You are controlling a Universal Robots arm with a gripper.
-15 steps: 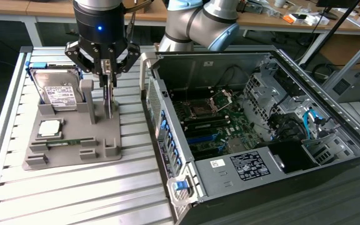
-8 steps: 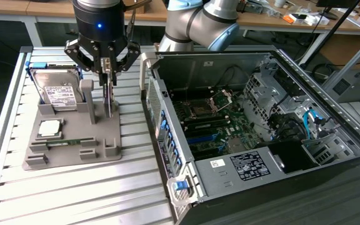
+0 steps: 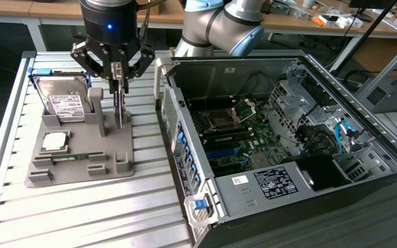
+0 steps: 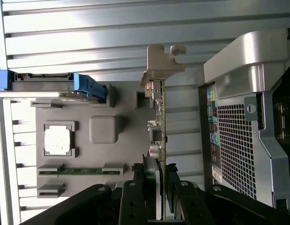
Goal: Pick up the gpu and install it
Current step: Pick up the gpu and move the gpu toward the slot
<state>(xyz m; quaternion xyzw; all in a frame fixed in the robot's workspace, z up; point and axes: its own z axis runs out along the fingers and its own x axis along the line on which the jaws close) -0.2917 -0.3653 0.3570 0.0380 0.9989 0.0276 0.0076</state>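
gpu (image 4: 159, 123) stands on edge with its metal bracket (image 4: 161, 61) at the far end, pinched at the near end by the part-closed claw (image 3: 119, 85), over the gray parts holder (image 3: 81, 173), near hard drive (image 3: 64, 99) and CPU (image 3: 54, 140), open PC case (image 3: 288, 129) at the exterior view's right, all on slatted counter (image 3: 81, 217).

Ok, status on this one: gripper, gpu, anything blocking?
Gripper shut on gpu; gpu upright at the gray tray, not yet in the computer case. Nothing in the way.
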